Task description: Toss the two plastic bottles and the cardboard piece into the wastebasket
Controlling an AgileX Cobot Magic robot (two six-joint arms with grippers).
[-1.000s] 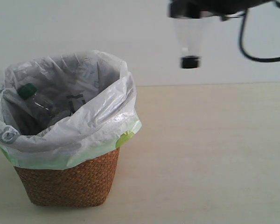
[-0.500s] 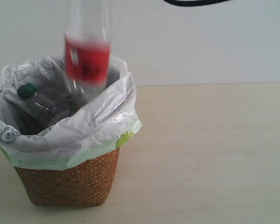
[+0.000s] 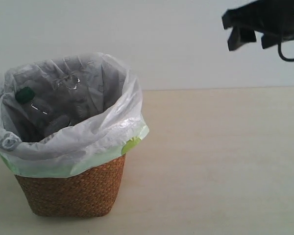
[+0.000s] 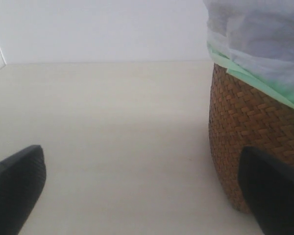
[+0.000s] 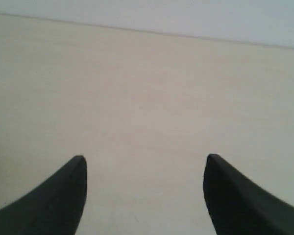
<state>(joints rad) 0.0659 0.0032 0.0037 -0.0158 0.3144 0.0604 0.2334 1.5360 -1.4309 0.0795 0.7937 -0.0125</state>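
While the right gripper point(image 3: 247, 39) is held high above the table point(image 3: 220, 161), well to the right of the wastebasket point(image 3: 73, 191), its jaws are seen partly open. In the right wrist view its two dark fingers point(image 5: 54, 200) are shown apart, with nothing but bare pale tabletop between them.

Both plastic bottles are found inside the wastebasket, which is lined with a crinkly translucent bag point(image 3: 108, 127) folded over the wicker rim. The green-capped bottle point(image 3: 36, 107) is seen leaning against the left side of the liner, cap uppermost. The second bottle point(image 3: 68, 90) is made out just beside it, nearer the back of the liner, as a clear, glinting shape. Its label and cap are hidden, so how it lies cannot be told.

The left gripper point(image 4: 144, 188) is shown only in the left wrist view, low over the table. Its jaws are parted widely and nothing is held between them. One of its fingertips point(image 4: 272, 196) is seen near the woven wall of the wastebasket, though whether it touches cannot be told.
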